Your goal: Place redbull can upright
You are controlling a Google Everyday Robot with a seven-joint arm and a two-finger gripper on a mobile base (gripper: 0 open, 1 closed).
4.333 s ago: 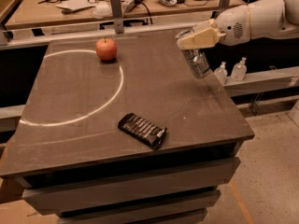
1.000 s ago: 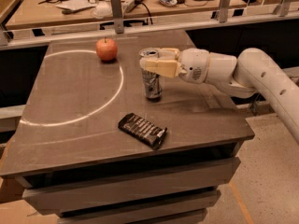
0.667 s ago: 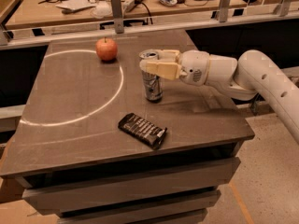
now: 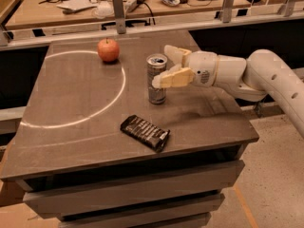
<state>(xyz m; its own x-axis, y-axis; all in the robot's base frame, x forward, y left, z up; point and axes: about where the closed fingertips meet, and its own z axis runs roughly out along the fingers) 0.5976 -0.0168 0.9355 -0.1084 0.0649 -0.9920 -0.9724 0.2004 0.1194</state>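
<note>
The redbull can (image 4: pixel 156 87), slim and silver-blue with a shiny round top, stands upright on the dark table (image 4: pixel 71 108), right of centre. My gripper (image 4: pixel 161 66) is at the can's right side at its upper half. It is open. One tan finger (image 4: pixel 172 52) passes behind the can's top and the other (image 4: pixel 173 78) lies in front of its right side. The white arm reaches in from the right.
A red apple (image 4: pixel 108 50) sits at the back of the table on a white chalk arc. A black snack-bar wrapper (image 4: pixel 145 132) lies near the front edge, below the can. A cluttered bench with metal posts stands behind the table.
The can was carried from the table's right edge and set upright. Over the last second the fingers have spread apart from the can, which stays standing.
</note>
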